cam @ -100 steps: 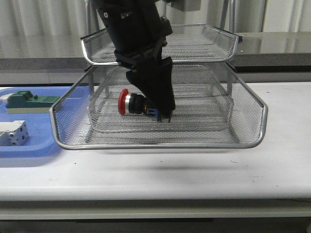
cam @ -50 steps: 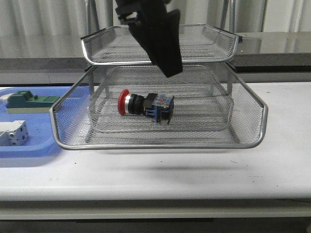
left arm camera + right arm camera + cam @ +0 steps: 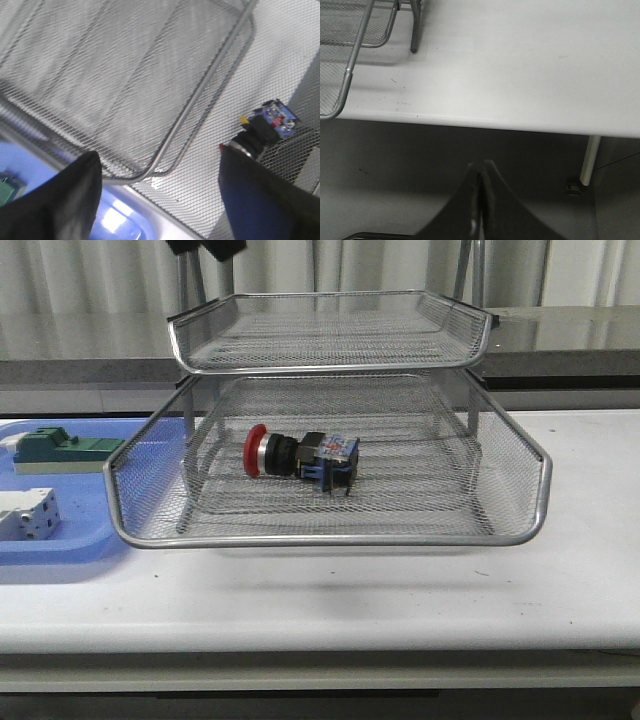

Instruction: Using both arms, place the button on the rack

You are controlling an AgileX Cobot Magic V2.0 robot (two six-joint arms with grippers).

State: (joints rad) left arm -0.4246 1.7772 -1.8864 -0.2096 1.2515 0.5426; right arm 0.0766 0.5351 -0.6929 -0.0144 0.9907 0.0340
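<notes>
While the red-capped push-button switch with its black-and-blue body (image 3: 298, 457) lies on its side in the pulled-out middle tray of the silver wire-mesh rack (image 3: 330, 536), red cap pointing to 9 o'clock, nothing touches it. High above the rack, the left hand (image 3: 160, 195) has its two dark fingers spread wide and empty. Out past the white surface's (image 3: 520, 60) edge, the right hand (image 3: 480, 200) has its fingers pressed together on nothing. At 9 o'clock from the rack, a blue tray (image 3: 60, 545) carries a green block (image 3: 60, 450) and a white-grey box (image 3: 28, 514).
</notes>
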